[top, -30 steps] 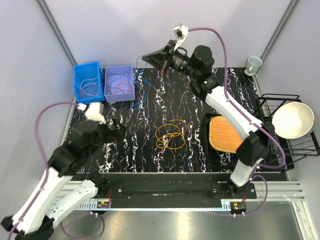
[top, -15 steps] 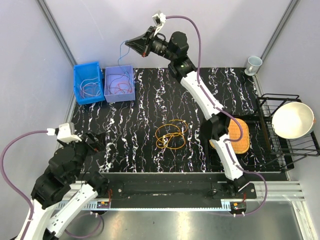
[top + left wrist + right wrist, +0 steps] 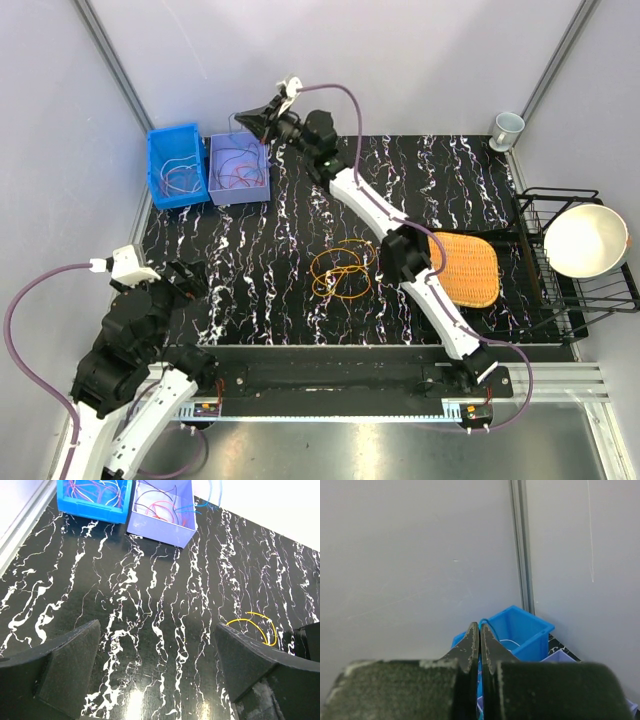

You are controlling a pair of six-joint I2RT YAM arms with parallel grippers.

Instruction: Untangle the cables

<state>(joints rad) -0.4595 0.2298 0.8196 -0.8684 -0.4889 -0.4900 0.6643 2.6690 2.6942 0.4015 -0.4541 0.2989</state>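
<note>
An orange and a yellow cable [image 3: 340, 270] lie looped together on the black marbled table; the yellow one also shows in the left wrist view [image 3: 256, 628]. My right gripper [image 3: 245, 118] reaches far back left, over the lavender bin [image 3: 240, 168]. It is shut on a thin blue cable [image 3: 485, 622], which hangs by the bin in the left wrist view [image 3: 216, 492]. The lavender bin and the blue bin [image 3: 175, 165] hold several more cables. My left gripper [image 3: 190, 280] is open and empty above bare table at the near left [image 3: 156, 630].
An orange woven mat [image 3: 462, 268] lies at the right. A black wire rack [image 3: 560, 300] holding a white bowl [image 3: 585, 240] stands at the right edge. A cup [image 3: 507, 127] is in the back right corner. Grey walls close the back and sides.
My right arm has swung left and down with the blue cable, from the back middle to over the lavender bin. My left arm has drawn back to the near left.
</note>
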